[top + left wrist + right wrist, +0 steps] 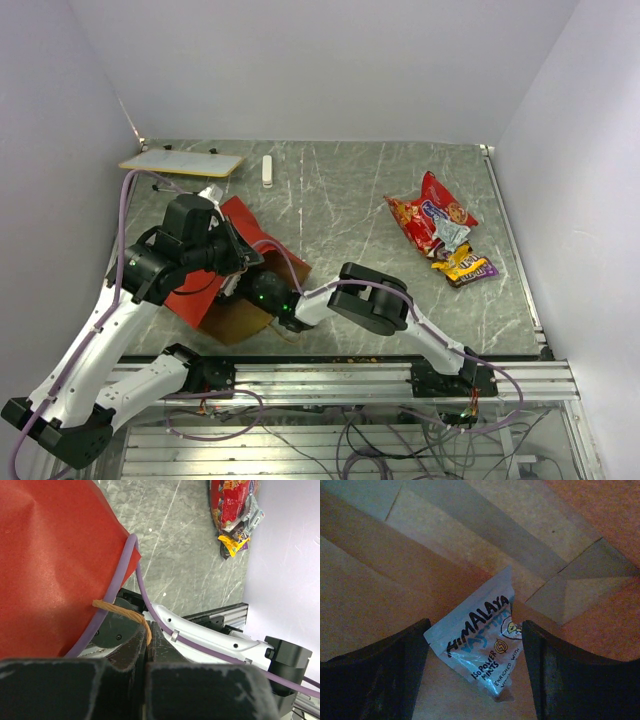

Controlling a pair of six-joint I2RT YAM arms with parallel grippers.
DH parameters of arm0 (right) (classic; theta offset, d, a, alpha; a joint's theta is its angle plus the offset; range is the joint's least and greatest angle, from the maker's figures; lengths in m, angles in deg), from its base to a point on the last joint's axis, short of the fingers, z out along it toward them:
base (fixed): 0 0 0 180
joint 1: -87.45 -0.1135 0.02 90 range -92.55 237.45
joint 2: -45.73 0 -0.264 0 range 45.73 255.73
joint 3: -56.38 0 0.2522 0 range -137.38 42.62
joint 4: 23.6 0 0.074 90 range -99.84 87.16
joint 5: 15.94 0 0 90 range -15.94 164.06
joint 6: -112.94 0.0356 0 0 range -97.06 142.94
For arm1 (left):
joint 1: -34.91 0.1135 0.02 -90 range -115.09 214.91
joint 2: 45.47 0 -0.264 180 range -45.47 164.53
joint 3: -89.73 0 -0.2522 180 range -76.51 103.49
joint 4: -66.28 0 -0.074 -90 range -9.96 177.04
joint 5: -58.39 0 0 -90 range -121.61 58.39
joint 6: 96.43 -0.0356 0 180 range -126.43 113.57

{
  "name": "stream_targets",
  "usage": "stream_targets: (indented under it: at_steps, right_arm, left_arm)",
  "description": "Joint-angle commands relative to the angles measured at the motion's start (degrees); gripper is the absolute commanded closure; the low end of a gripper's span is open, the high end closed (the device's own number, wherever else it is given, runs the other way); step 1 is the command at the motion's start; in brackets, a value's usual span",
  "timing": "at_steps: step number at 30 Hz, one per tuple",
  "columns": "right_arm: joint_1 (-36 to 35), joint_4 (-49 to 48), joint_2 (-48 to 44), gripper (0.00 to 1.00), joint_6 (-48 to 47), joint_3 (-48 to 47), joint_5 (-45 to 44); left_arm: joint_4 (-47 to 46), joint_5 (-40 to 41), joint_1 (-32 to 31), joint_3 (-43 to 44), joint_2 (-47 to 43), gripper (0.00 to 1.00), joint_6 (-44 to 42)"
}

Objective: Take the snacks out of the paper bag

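There was one bag (243, 222), one packet (481, 645) inside it, four snacks (440, 235) piled at right, one board (182, 162), one stick (267, 170), and two arms (95, 345).

A grey-green marbled table (340, 200) fills the middle of the top view, veined with thin pale lines. At its upper left, a flat pale board (182, 162) with a tan edge lies close to the back corner. Just to the right of it, apart from it, a small white stick-shaped object (267, 170) lies pointing front to back. Plain white walls (320, 70) close in the table behind and on both sides. An aluminium rail (340, 381) runs along the lower edge.
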Motion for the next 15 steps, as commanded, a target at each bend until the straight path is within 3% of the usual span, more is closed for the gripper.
stream_targets:
  at_steps: [1,6,15]
  right_arm:
    - [-0.18,-1.89,2.03,0.27,-1.23,-0.21,-2.29]
    - [-0.11,-1.92,4.54,0.28,-0.77,-3.72,-4.18]
    - [0.17,-1.92,7.93,0.44,1.67,-8.36,-8.96]
  left_arm:
    - [-1.23,-2.94,-0.25,1.91,-0.14,0.93,-0.54]
    - [-0.92,-3.03,-0.25,3.02,0.54,0.93,-0.79]
    - [-0.66,-2.4,-0.24,1.73,-1.46,0.93,1.29]
